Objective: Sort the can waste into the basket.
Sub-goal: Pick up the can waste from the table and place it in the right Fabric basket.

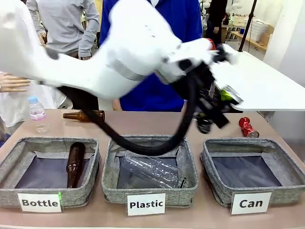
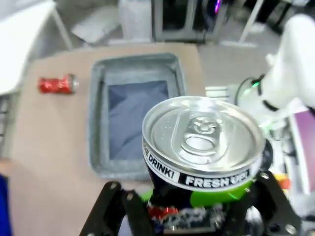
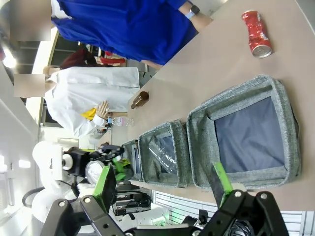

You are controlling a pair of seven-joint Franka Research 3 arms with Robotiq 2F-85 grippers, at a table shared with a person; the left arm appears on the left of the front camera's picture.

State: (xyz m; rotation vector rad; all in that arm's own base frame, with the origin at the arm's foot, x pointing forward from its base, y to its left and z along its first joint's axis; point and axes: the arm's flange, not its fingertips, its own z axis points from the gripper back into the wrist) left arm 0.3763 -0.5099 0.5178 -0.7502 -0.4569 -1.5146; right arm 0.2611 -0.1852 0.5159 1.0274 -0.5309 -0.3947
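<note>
**Dark can (image 2: pixel 202 147) aloft in left claw (image 2: pixel 192 209)**

The left claw is clenched on the dark can, holding it in the air near the Can basket (image 1: pixel 238 142). The red can (image 1: pixel 248 127) lies on the surface (image 1: pixel 143 125) just behind that basket. The right claw (image 3: pixel 163 184) is spread, holding nothing.

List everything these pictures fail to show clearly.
1. Front view: motion blur smears the left hand and dark can; the grip is unreadable there.
2. Left wrist view: the dark can covers the Can basket at its near corner; the can's lower print is cut by the bottom edge.
3. Front view: red can lettering too small.
</note>
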